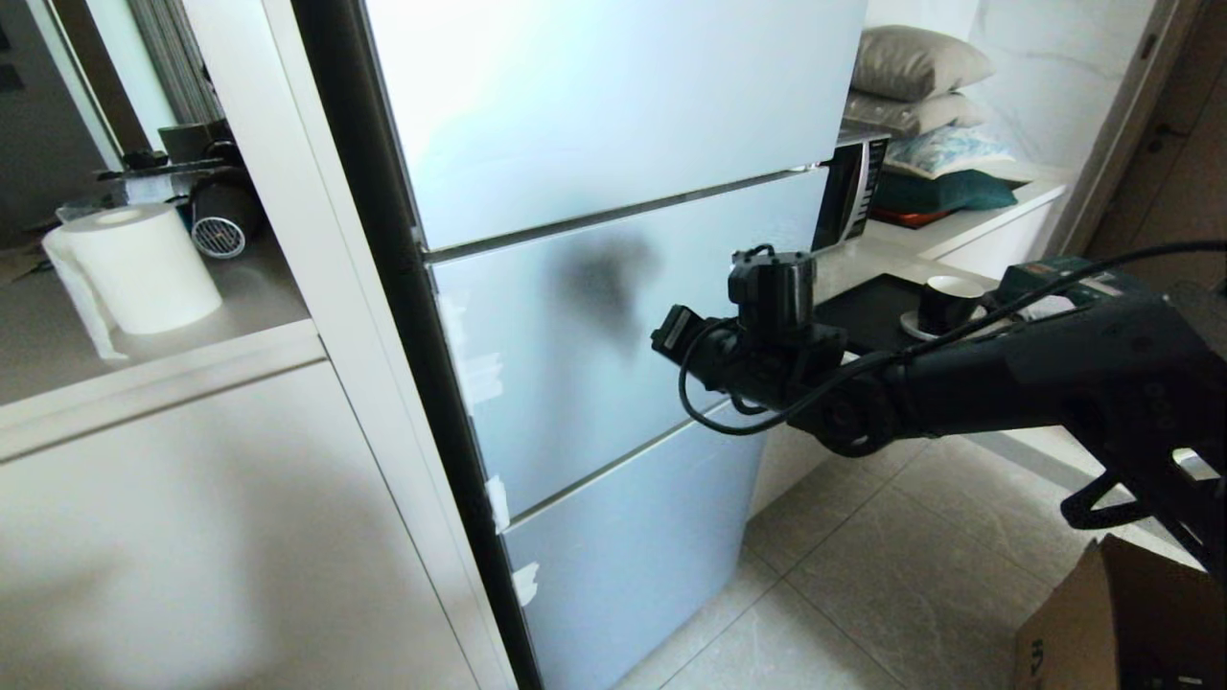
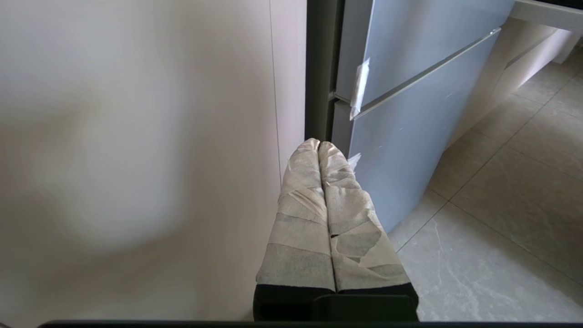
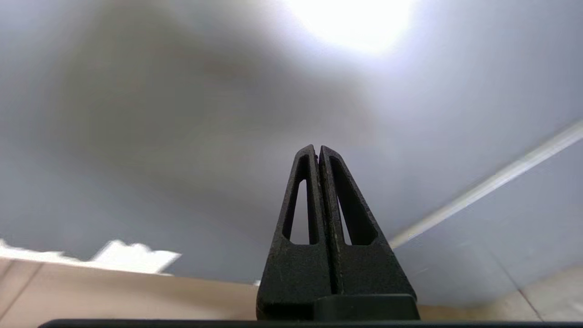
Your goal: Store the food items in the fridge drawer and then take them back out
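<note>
Head view shows the right gripper (image 3: 319,152), fingers pressed together and empty, at centre frame before the closed fridge (image 1: 613,316); no food, drawer or readable writing shows; the left gripper (image 2: 319,146) is likewise closed.

Home kitchen: fridge (image 1: 613,287), microwave (image 1: 848,187), tiled floor (image 1: 863,575).

The fridge (image 1: 594,287) stands shut, its three flat door fronts leaving only thin seams between them; a white cabinet (image 1: 192,517) walls in its left side; the right gripper (image 3: 318,152), fingers pressed together, points at the middle door, close to it; the tiled floor (image 1: 863,575) on the right lies open; a cardboard box (image 1: 1122,623) blocks the near right corner.
</note>
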